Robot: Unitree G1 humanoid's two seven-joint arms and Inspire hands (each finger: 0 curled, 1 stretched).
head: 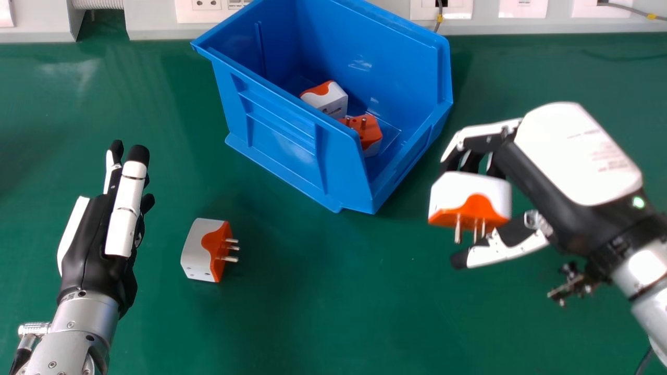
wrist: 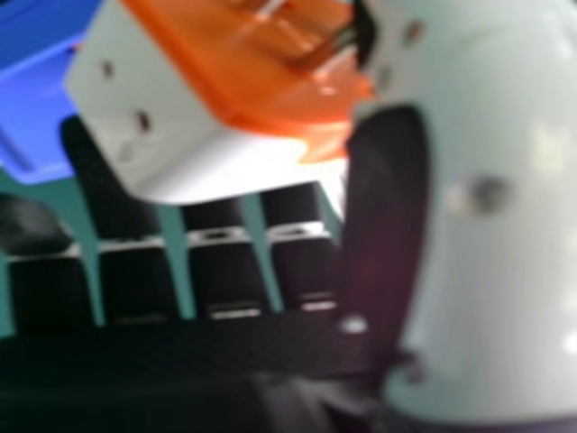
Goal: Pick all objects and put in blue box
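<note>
In the head view my right hand (head: 568, 156) is at the right of the blue box (head: 281, 140), its fingers and thumb closed on a white and orange plug adapter (head: 469, 198) with the pins pointing down. The right hand view shows the held adapter (wrist: 207, 99) between the fingers and thumb of my right hand (wrist: 216, 271). Another adapter (head: 203, 250) lies on the table, its pins facing right. Left of it my left hand (head: 99, 229) is held with straight fingers, holding nothing. Two adapters lie inside the box, one white-topped (head: 331, 101), one orange side up (head: 367, 133).
The green table (head: 312, 291) extends around the box. Wall sockets (head: 443, 8) and a grey trunking strip (head: 156, 21) run along its back edge. In the right hand view, part of the blue box (wrist: 36, 99) shows beyond the held adapter.
</note>
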